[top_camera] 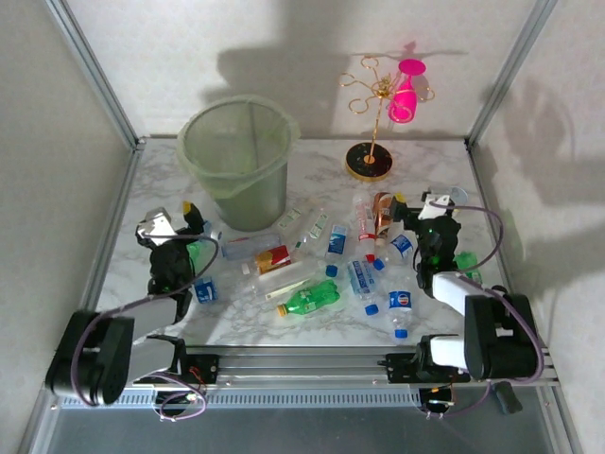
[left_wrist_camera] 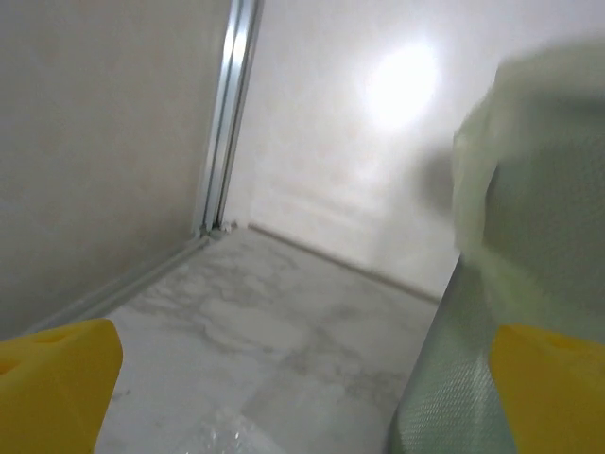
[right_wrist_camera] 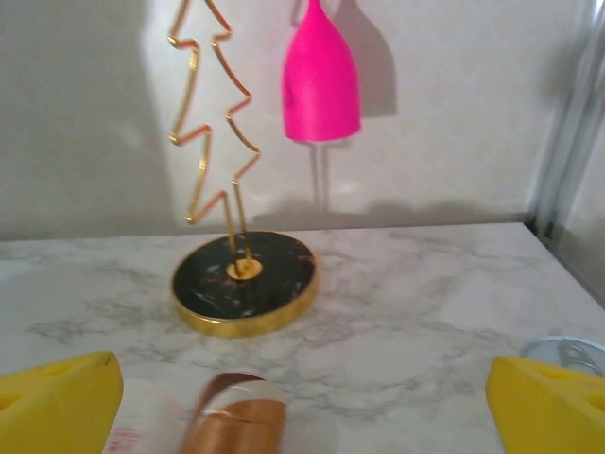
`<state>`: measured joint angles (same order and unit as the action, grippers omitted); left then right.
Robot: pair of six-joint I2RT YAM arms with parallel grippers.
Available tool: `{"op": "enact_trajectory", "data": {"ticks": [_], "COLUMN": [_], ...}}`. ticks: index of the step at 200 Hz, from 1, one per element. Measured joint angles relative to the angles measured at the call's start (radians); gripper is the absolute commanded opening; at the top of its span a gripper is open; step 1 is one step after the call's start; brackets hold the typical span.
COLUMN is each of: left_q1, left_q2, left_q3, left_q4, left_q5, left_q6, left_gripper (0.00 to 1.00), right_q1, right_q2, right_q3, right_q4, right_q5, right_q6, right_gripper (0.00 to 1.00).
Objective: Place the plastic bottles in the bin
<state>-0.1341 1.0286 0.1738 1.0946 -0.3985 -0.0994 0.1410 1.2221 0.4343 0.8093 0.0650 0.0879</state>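
The bin point(left_wrist_camera: 529, 170) is showing blurred and cut off at the right edge of the left wrist view, its rim hard to make out. The left fingers point(left_wrist_camera: 57, 378) are standing wide apart and gripping nothing (just bare marble desk point(left_wrist_camera: 284, 322) between them). From above, the left arm point(top_camera: 170, 270) is covering part of a green bottle point(top_camera: 197, 253), and the right arm point(top_camera: 440, 255) is hiding most of a second green bottle point(top_camera: 466, 262). In the right wrist view a copper-wrapped bottle point(right_wrist_camera: 232, 421) is being cropped by the bottom edge, and a pale round rim point(right_wrist_camera: 567, 352) at the right is too cut off to identify. The right fingers point(right_wrist_camera: 57, 397) are likewise spreading fully open and holding nothing. The plastic bottles point(top_camera: 310, 298) are lying scattered over the near half of the desk between the two arms, with the bin standing upright just behind them at the back left. The pink goblet point(top_camera: 405, 95) is hanging upside down on the gold wire stand point(top_camera: 368, 161) at the back right, beyond the right fingers.
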Motion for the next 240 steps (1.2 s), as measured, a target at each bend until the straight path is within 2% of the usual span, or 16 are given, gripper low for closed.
{"op": "enact_trajectory", "data": {"ticks": [24,60,88,112,128,148,175,203,240], "left_q1": [-0.064,-0.269,-0.296,-0.296,-0.297,-0.297,-0.297,-0.298,-0.298], "left_q2": [-0.238,-0.644,-0.802,-0.791,-0.722,-0.641,-0.594,-0.599,-0.555], "left_q3": [0.008,0.075,0.266,0.500,0.672,0.792,0.750,0.631,0.573], "left_q4": [-0.161,-0.533,-0.918,-1.275,-1.551,-1.791,-1.980,-2.061,-2.168], "left_q5": [-0.035,-0.067,-0.075,-0.116,-0.153,-0.148,-0.063,0.037,0.116], "left_q6": [-0.026,-0.075,-0.171,-0.308,-0.475,-0.642,-0.898,-1.162,-1.475], "left_gripper": [0.99,0.99,0.99,0.99,0.99,0.99,0.99,0.99,1.00], "right_q1": [0.077,0.285,0.471,0.570,0.570,0.567,0.537,0.472,0.454], "right_q2": [-0.072,-0.239,-0.316,-0.329,-0.332,-0.357,-0.330,-0.245,-0.301], "right_q3": [0.118,0.220,0.367,0.571,0.689,0.704,0.647,0.637,0.597], "right_q4": [-0.194,-0.410,-0.645,-0.882,-1.041,-1.148,-1.307,-1.464,-1.518], "right_q5": [0.009,-0.030,-0.056,-0.029,0.012,-0.049,-0.168,-0.174,-0.168], "right_q6": [0.102,0.196,0.208,0.272,0.348,0.360,0.408,0.467,0.490], "right_gripper": [0.99,0.99,0.99,0.99,0.99,0.99,0.99,0.99,0.99]}}
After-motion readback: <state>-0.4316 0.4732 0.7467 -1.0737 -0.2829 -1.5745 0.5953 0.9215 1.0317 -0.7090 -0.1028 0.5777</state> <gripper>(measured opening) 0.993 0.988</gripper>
